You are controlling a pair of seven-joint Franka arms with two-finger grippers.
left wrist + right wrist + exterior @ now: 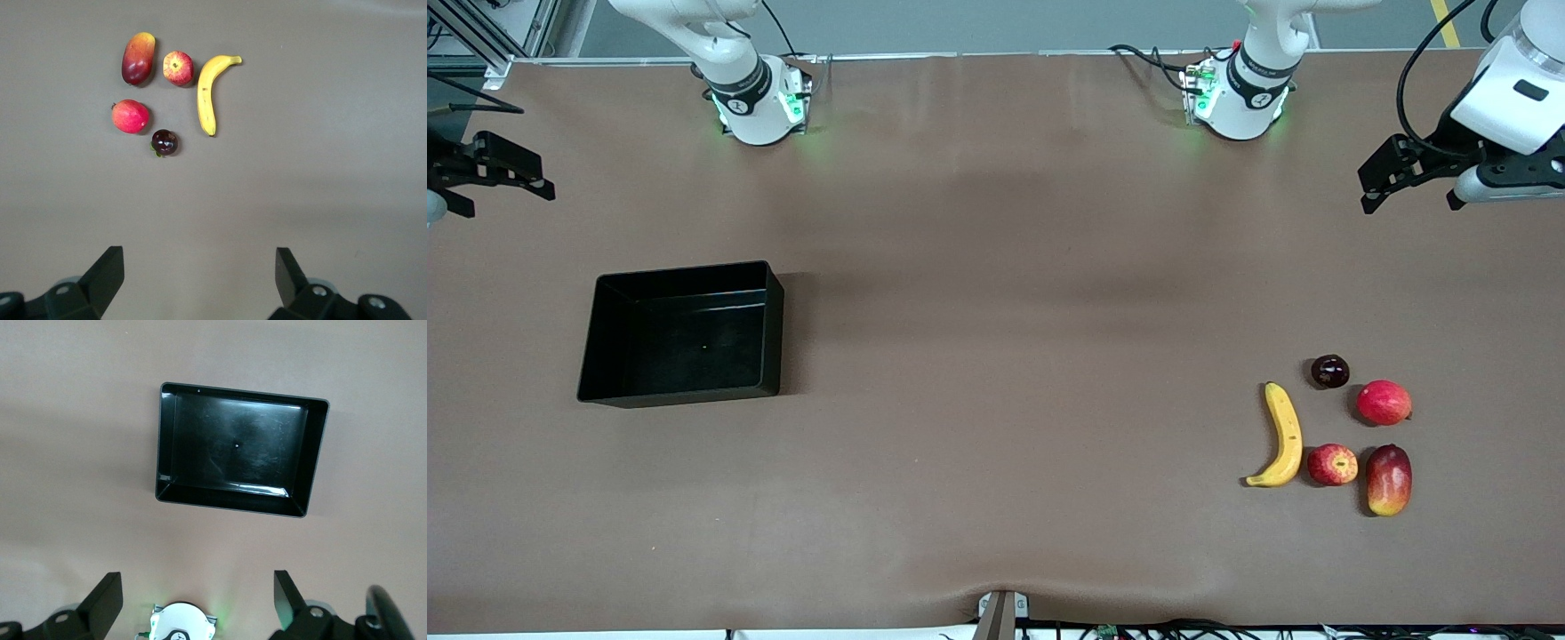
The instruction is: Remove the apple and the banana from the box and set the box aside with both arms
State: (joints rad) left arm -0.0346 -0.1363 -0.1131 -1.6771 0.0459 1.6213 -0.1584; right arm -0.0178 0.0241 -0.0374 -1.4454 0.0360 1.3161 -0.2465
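Brown cloth covers the table [996, 267], and your black tray [683, 333] lies on it toward the right arm's end, with nothing inside. You find the fruits in one group toward the left arm's end. The banana [1282, 436] lies there with the small red apple [1332, 464] just beside its lower part. The mango [1389, 479] is next to the apple, a round red fruit [1384, 402] sits farther from the front camera, and the dark purple fruit [1329, 371] is the farthest of the group. Your left gripper [1376, 182] hangs high over the table's edge at its own end, fingers [107, 270] spread apart and holding nothing. Your right gripper [511, 173] waits the same way over its end, fingers [107, 593] also apart.
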